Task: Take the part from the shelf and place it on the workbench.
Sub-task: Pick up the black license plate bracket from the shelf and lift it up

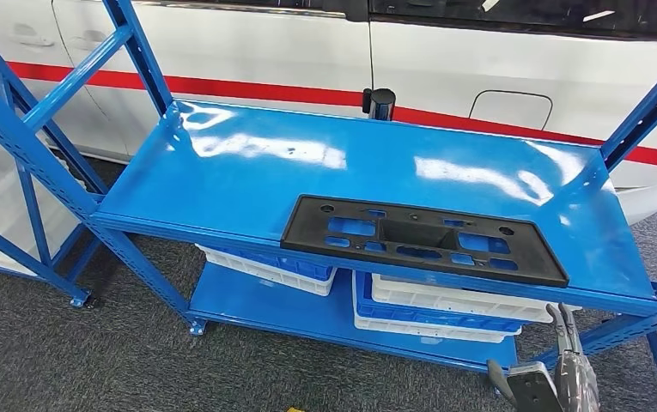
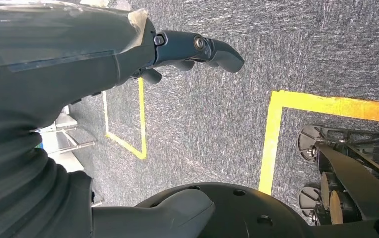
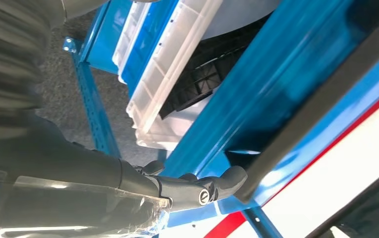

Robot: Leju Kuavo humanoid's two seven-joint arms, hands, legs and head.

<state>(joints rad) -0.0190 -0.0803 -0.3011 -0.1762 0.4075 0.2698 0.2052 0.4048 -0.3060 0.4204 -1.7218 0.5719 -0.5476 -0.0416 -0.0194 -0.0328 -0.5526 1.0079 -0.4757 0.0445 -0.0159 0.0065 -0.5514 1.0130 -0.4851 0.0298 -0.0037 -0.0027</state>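
The black plastic part [image 1: 423, 239], a long flat plate with cut-outs, lies along the front edge of the blue shelf board [image 1: 247, 163]. My right hand [image 1: 552, 369] is low at the shelf's front right corner, below and in front of the part's right end. Its fingers are apart and hold nothing. In the right wrist view this right hand [image 3: 187, 186] is in front of the board's front lip, fingertips [image 3: 234, 176] close to a dark edge [image 3: 321, 99] of the part; I cannot tell if they touch. My left hand [image 2: 192, 49] hangs over the carpet, empty, fingers loosely extended.
White and blue bins [image 1: 445, 309] sit on the lower shelf, one holding a black ribbed piece [image 3: 202, 74]. A white vehicle with a red barrier belt in front of it stands behind the rack. Blue uprights [image 1: 41, 146] frame both sides. Yellow tape [image 2: 271, 144] marks the carpet.
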